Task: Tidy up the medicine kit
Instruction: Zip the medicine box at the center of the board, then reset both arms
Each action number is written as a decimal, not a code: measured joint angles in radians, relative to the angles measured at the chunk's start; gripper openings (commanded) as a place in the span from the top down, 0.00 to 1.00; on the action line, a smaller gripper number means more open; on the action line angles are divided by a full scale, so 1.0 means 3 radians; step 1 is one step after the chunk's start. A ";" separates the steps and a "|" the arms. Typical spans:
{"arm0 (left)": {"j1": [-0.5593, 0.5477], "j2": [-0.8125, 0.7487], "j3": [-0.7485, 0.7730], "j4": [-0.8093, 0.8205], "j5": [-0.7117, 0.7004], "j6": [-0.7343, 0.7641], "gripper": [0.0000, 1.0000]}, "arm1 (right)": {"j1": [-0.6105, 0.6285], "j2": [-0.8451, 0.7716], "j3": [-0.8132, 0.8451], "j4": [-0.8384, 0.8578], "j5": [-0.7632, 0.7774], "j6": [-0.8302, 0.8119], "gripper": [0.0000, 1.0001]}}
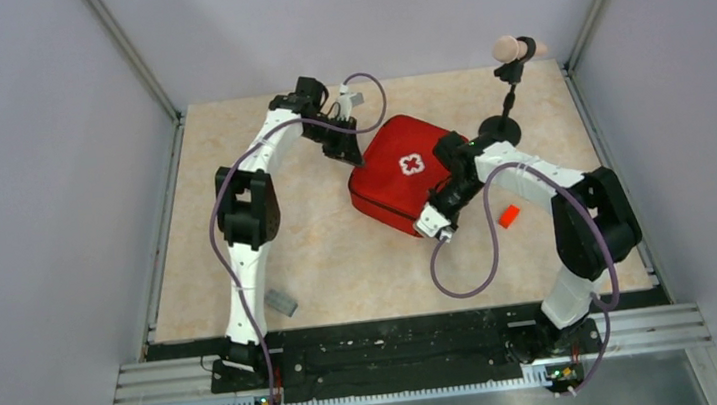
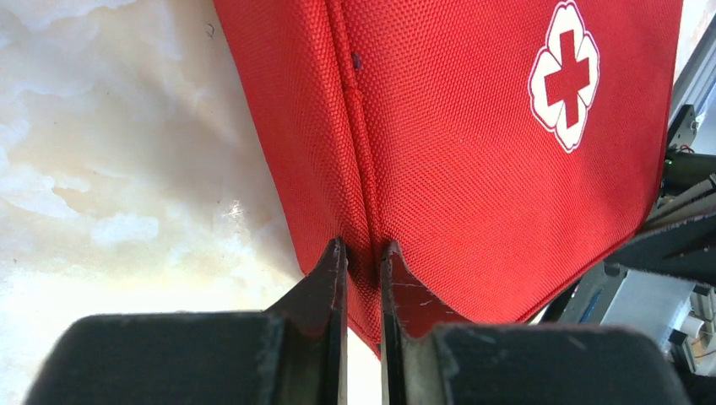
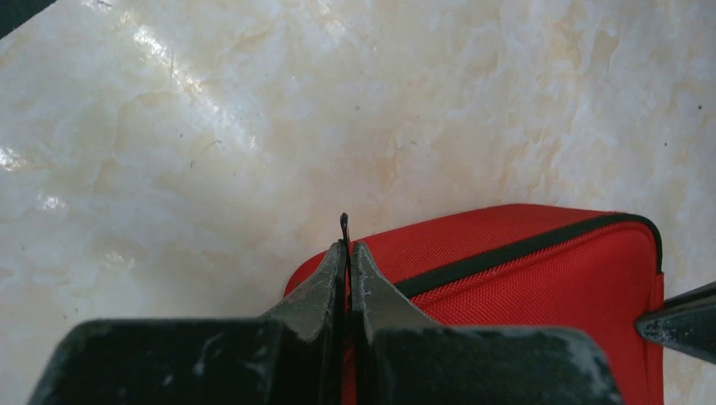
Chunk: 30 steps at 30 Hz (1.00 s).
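Pinched a corner seam of the medicine kit in the left tool to anchor it on the tabletop, clamped the right tool tight on the thin black zipper pull at its near corner, apparently for zipping it shut.

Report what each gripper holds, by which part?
Left gripper: red soft fabric medicine kit, by its raised seam near a corner. Right gripper: likely its thin black zipper pull.

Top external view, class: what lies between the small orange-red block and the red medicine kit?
Seen from above: the right claw at the medicine kit's near corner, then a purple cable beside the block.
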<state>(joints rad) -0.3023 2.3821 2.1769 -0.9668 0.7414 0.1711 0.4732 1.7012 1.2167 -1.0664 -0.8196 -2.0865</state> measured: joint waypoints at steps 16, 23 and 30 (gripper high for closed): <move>0.0289 -0.0506 -0.0835 0.0786 -0.0053 -0.0046 0.01 | -0.0426 -0.0064 0.0361 -0.0633 0.0187 0.0632 0.01; 0.0562 -0.1532 -0.1399 0.1545 -0.0613 -0.0444 0.01 | -0.0435 -0.0258 0.0855 0.1041 0.0256 0.4067 0.01; 0.0576 -0.2333 -0.1521 0.1795 -0.0977 -0.0661 0.01 | -0.0448 -0.0908 0.0675 0.2008 0.1362 0.6179 0.01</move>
<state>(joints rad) -0.1295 1.6821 1.7206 -0.4282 0.4484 -0.0273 0.3389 1.4288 1.4193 -0.4641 -0.4110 -0.2329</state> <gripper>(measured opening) 0.986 0.987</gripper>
